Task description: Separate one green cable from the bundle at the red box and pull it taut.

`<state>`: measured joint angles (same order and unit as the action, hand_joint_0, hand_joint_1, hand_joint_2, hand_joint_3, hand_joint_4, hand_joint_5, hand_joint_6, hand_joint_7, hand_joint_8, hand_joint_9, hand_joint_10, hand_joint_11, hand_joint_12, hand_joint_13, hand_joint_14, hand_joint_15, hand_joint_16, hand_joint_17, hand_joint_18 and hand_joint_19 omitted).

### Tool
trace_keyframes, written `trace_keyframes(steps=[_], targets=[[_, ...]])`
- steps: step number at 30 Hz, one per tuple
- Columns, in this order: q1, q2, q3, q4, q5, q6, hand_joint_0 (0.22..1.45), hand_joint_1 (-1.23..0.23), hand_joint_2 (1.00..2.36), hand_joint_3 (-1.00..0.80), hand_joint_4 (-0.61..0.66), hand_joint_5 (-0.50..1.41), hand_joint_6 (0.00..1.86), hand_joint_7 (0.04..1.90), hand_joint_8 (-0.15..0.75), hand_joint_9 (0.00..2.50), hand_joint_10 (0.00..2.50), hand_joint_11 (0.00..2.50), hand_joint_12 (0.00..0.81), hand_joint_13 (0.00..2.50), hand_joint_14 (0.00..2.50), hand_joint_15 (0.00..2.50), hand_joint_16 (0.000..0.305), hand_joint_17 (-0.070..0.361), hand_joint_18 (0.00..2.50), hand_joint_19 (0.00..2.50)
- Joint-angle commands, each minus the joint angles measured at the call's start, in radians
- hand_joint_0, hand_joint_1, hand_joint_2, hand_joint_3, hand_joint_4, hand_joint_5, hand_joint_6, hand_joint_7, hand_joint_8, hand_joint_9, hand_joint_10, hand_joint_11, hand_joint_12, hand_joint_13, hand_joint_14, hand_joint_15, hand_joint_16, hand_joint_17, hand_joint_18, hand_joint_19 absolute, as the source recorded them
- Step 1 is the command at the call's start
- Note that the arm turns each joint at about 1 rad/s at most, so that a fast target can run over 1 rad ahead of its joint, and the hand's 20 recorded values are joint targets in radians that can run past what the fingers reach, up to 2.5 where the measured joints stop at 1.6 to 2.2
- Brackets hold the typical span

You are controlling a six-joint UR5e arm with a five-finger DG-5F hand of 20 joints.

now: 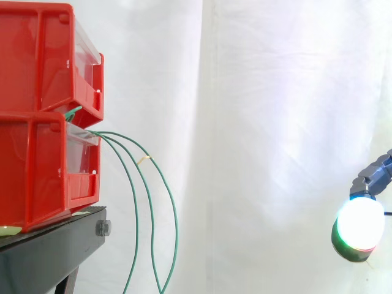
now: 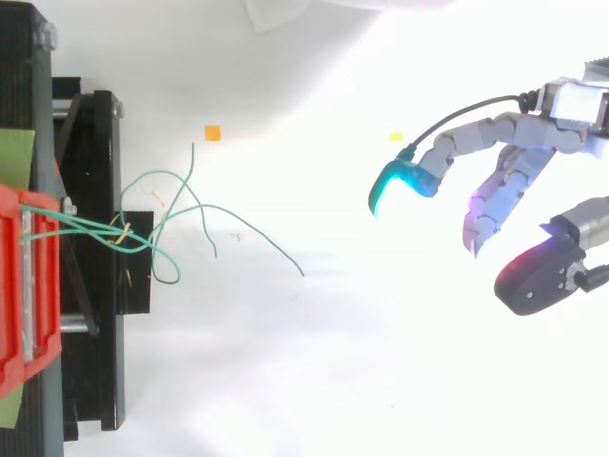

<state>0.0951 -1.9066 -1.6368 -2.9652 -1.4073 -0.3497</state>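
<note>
Several thin green cables (image 1: pixel 142 184) come out between the two stacked red boxes (image 1: pixel 43 116) and hang down in loops in front of them. In the top view the green cables (image 2: pixel 162 224) fan out rightward from the red box (image 2: pixel 19 286), loose ends lying apart. My hand (image 2: pixel 514 176) is far to the right of the cables, well clear of them, fingers spread and relaxed with nothing between them. In the side view one glowing fingertip of the hand (image 1: pixel 360 225) shows at the right edge, below the level of the boxes.
The boxes rest on a black stand (image 1: pixel 55 251) at the left. A white curtain forms the backdrop. Small orange and yellow scraps (image 2: pixel 212 133) lie on the white floor between stand and hand.
</note>
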Motion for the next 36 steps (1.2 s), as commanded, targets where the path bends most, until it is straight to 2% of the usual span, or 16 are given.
trace_keyframes(steps=[1, 16, 24, 27, 31, 32, 33, 34, 36], targets=[[0.001, 0.0, 0.0, -0.002, 0.001, 0.0, 0.46, -0.49, 1.0, -0.5, 0.28, -0.15, 0.5, 0.72, 0.31, 1.13, 0.02, 0.67, 0.398, 0.99, 0.02, 0.63, 0.062, 0.138, 0.93, 0.66], [0.0, 0.0, 0.0, -0.002, -0.001, 0.0, 0.47, -0.53, 1.0, -0.5, 0.32, -0.16, 0.5, 0.69, 0.347, 1.09, 0.02, 0.5, 0.429, 1.03, 0.02, 0.53, 0.072, 0.161, 1.06, 0.62], [0.001, 0.001, 0.0, -0.002, 0.001, 0.0, 0.47, -0.6, 1.0, -0.5, 0.34, -0.21, 0.5, 0.64, 0.367, 0.85, 0.01, 0.32, 0.398, 0.84, 0.01, 0.39, 0.07, 0.157, 0.99, 0.55], [0.001, 0.001, 0.0, -0.002, 0.001, 0.0, 0.46, -0.65, 1.0, -0.5, 0.35, -0.2, 0.5, 0.65, 0.378, 0.84, 0.01, 0.34, 0.407, 0.83, 0.01, 0.4, 0.07, 0.158, 0.98, 0.56], [0.0, 0.0, 0.0, -0.002, -0.001, 0.0, 0.45, -0.73, 1.0, -0.5, 0.25, -0.18, 0.5, 0.68, 0.354, 1.0, 0.02, 0.54, 0.415, 0.96, 0.02, 0.54, 0.069, 0.156, 0.98, 0.61], [0.0, 0.001, 0.0, -0.002, 0.001, 0.0, 0.49, -0.74, 1.0, -0.5, 0.19, -0.16, 0.5, 0.68, 0.326, 1.06, 0.02, 0.6, 0.39, 0.98, 0.02, 0.58, 0.06, 0.135, 0.91, 0.64], [0.0, 0.001, 0.0, -0.002, 0.001, 0.0, 0.58, -0.71, 1.0, -0.5, 0.12, -0.14, 0.5, 0.66, 0.267, 1.13, 0.02, 0.64, 0.338, 1.01, 0.02, 0.63, 0.05, 0.112, 0.84, 0.67], [0.001, 0.0, 0.0, 0.0, 0.001, 0.0, 0.59, -0.7, 1.0, -0.5, 0.11, -0.13, 0.5, 0.65, 0.257, 1.15, 0.02, 0.64, 0.327, 1.02, 0.02, 0.63, 0.047, 0.106, 0.84, 0.67], [0.0, 0.0, 0.0, 0.0, 0.001, 0.0, 0.61, -0.64, 1.0, -0.5, 0.17, -0.12, 0.5, 0.59, 0.233, 1.25, 0.02, 0.65, 0.316, 1.05, 0.02, 0.65, 0.045, 0.101, 0.83, 0.66]])
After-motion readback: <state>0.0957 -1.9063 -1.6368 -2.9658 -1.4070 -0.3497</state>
